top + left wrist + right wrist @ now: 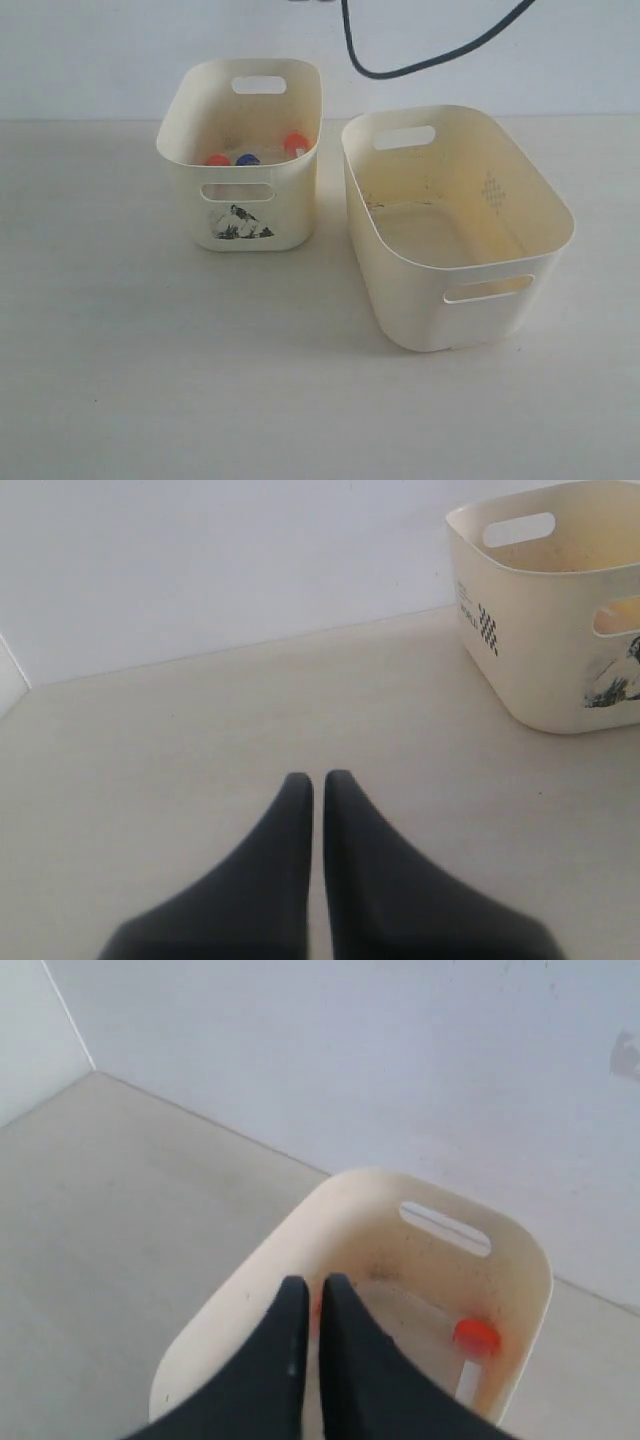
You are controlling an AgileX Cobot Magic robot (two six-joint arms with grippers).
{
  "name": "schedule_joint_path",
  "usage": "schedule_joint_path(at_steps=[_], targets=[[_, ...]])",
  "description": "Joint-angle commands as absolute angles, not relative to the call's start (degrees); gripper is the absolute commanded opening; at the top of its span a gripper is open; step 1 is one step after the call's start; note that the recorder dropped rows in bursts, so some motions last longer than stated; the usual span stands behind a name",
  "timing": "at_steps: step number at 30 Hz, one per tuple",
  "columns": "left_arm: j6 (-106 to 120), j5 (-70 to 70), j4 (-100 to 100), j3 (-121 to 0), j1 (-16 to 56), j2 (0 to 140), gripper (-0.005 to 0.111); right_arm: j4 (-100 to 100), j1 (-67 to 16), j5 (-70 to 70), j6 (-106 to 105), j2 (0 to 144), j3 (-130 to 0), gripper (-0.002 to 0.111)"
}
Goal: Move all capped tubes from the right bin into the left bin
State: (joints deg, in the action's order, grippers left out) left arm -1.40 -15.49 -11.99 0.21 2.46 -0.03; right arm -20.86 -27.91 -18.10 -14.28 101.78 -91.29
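One right bin [420, 300], three capped tubes [247, 159]

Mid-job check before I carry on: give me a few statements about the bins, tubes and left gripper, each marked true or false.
1. The right bin shows no tubes inside. True.
2. The left bin holds only blue-capped tubes. False: its capped tubes show orange-red caps and a blue one.
3. The left gripper stands wide open. False: it is shut, over the table.
4. The left bin has a black print on its front. True.
5. The two bins touch. False: a strip of table shows between them.
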Motion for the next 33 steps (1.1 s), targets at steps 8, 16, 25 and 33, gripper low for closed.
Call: schedule_joint_path(at_steps=[8, 16, 25, 33], targets=[[-2.16, -14.91, -11.79, 0.00, 2.54, 0.00, 0.004, -20.09, -27.91, -18.28, -14.51, 98.41, -91.52, 0.004], [-2.16, -14.91, -11.79, 0.00, 2.54, 0.00, 0.004, -19.77, -27.91, -18.17, -15.56, 98.41, -91.52, 0.004], [-2.16, -14.91, -11.79, 0.00, 2.54, 0.00, 0.004, -16.09, -27.91, -18.66, -20.92, 96.07, -91.52, 0.004], [-2.16, -14.91, -11.79, 0.00, 2.54, 0.00, 0.004, -15.00, -27.91, -40.45, -20.12, 85.75, -91.52, 0.004]])
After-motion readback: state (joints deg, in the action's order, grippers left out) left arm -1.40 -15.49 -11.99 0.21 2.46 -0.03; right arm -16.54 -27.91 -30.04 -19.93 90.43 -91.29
